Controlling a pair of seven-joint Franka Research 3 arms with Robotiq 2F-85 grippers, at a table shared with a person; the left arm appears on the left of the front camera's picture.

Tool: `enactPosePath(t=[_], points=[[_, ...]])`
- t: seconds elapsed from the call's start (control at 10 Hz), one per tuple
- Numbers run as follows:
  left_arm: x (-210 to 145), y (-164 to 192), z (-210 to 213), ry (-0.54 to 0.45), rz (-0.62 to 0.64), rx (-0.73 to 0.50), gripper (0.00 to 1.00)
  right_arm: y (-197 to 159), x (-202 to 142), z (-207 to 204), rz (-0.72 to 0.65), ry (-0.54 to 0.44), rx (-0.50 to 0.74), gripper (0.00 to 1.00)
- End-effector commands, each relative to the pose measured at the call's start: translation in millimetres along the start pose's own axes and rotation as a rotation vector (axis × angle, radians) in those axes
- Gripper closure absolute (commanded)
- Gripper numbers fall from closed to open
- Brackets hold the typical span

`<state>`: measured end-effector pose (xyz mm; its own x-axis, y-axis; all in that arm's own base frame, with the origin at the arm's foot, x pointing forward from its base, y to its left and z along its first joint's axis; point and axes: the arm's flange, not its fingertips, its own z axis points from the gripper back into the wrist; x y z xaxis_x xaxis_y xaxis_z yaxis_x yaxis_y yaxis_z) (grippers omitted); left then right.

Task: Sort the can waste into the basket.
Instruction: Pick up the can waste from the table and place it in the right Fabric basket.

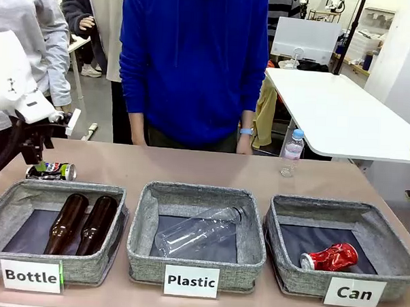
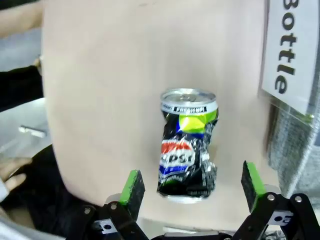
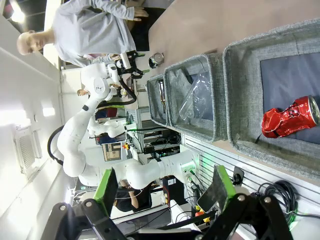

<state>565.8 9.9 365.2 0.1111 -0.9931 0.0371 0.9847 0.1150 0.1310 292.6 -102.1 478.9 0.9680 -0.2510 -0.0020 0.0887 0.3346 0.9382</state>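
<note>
**On the desk: three sorting baskets, one can loose outside them**

Along the near edge of the desk [image 1: 191,168] stand three grey fabric baskets in a row, each with a white label. At the robot's right end is the Can basket [image 1: 325,203], and a crushed red can [image 1: 330,257] lies on its dark bottom. The Plastic basket [image 1: 196,189] in the middle holds a clear bottle [image 1: 198,231] lying on its side. The Bottle basket [image 1: 60,186] at the left end holds two brown bottles [image 1: 83,223] side by side.

A dented dark can [image 1: 51,170] with a Pepsi logo lies on its side on the bare desk, just behind the Bottle basket's far left corner and well apart from the Can basket.

The left fingers [image 2: 132,187] are spread wide and hold nothing. From the left wrist they frame the dark can, one green pad to each side of it, without touching it. From the front they hang above the can.

The right fingers [image 3: 107,184] are also spread wide and empty. They are off the desk, at the right end of the row of baskets, and the red can lies beyond them.

A person in a blue top [image 1: 192,64] stands at the far side with arms down. A small water bottle [image 1: 292,152] stands upright near the desk's far edge.
</note>
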Motion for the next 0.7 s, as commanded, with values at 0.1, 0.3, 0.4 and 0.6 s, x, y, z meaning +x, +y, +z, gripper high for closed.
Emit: enactPosePath(t=[0.1,0.3,0.4,0.6], points=[[1,8,-28,0.022,-0.039,-0.038,0.00,1,2,1,0.013,-0.015,0.003,0.00],[5,12,-52,0.017,0.005,-0.022,0.00,1,2,1,0.013,-0.015,0.003,0.00],[4,13,-59,0.030,0.011,-0.029,0.00,1,2,1,0.013,-0.015,0.003,0.00],[1,16,-64,0.020,0.013,-0.044,0.00,1,2,1,0.013,-0.015,0.003,0.00]])
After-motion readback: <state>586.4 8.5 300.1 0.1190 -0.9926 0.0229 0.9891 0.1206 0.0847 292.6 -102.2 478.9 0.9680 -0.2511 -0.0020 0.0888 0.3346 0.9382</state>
